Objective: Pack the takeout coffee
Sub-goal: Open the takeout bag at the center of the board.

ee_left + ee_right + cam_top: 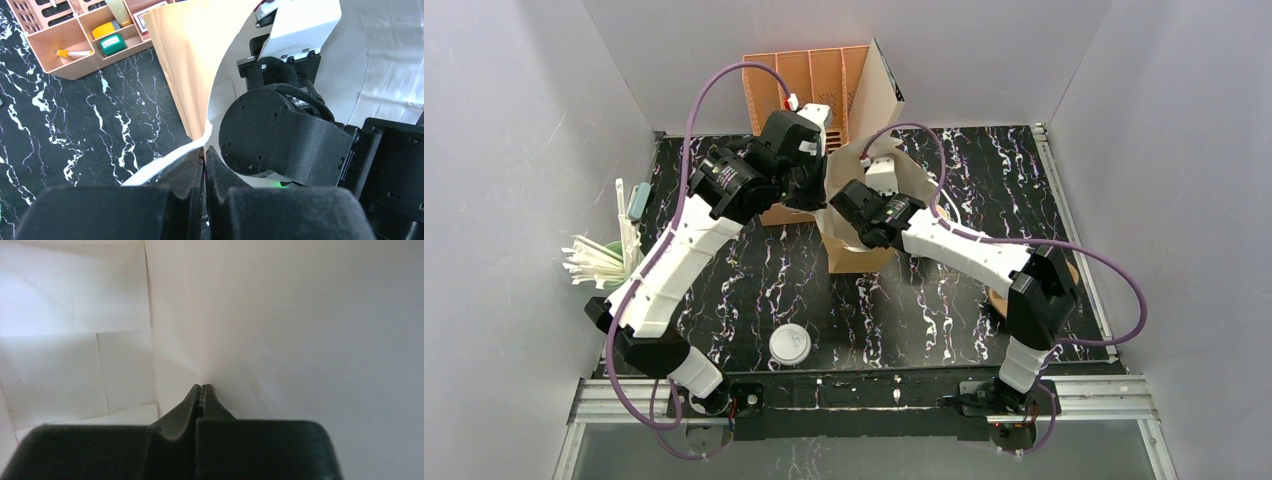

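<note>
Now both arms are at the bag.
The left gripper [205, 152] is pinched tight on the rim of the bag [185, 65]. The right gripper [201, 388], fingers pressed together on nothing, sits inside against its white wall. I can't tell where the coffee cup is. A white lid [789, 345] lies near the front of the table [904, 320].

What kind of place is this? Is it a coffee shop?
More likely a robot practice booth dressed as a takeout counter: plain grey walls, robot arms bolted to the table, a paper bag and straws.
</note>
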